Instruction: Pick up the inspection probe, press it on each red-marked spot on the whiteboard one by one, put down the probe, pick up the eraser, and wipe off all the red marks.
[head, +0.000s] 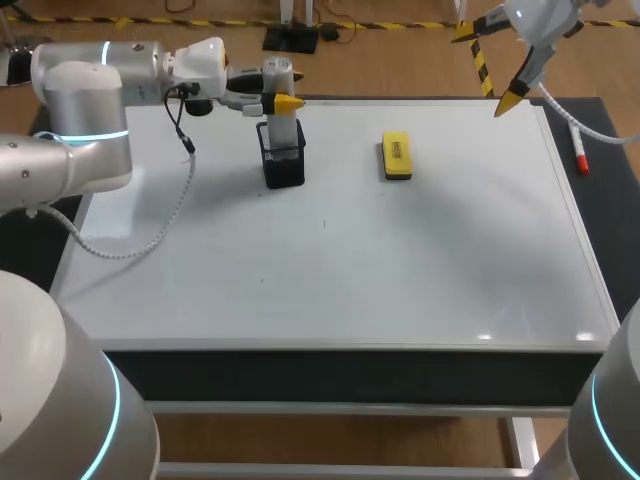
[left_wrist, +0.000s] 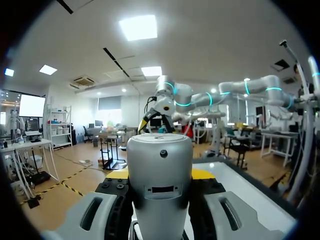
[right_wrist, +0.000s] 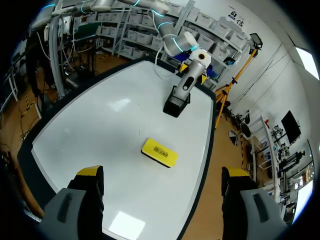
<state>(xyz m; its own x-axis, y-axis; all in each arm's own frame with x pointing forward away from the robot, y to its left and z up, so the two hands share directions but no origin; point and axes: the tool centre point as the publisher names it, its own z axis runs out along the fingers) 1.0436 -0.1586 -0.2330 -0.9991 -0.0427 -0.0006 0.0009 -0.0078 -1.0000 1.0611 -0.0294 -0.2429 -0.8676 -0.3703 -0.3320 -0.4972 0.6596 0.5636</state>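
The inspection probe (head: 283, 128), a pale grey cylinder, stands upright with its lower end inside a black mesh holder (head: 283, 166) at the back left of the whiteboard (head: 330, 270). My left gripper (head: 281, 100) is shut on the probe's upper part; in the left wrist view the probe (left_wrist: 160, 185) fills the space between the fingers of that gripper (left_wrist: 160, 175). The yellow eraser (head: 397, 156) lies flat at the back middle. My right gripper (head: 488, 67) hangs open and empty, high over the back right corner. From there the eraser (right_wrist: 159, 152) lies to the left of my right gripper (right_wrist: 162, 175). No red marks show on the board.
A red-capped marker (head: 579, 153) lies on the dark mat right of the board. A tiny dark speck (head: 323, 223) sits mid-board. The left arm's cable (head: 165, 215) droops over the board's left part. In the right wrist view the holder (right_wrist: 176, 105) and probe (right_wrist: 190, 80) stand beyond the eraser.
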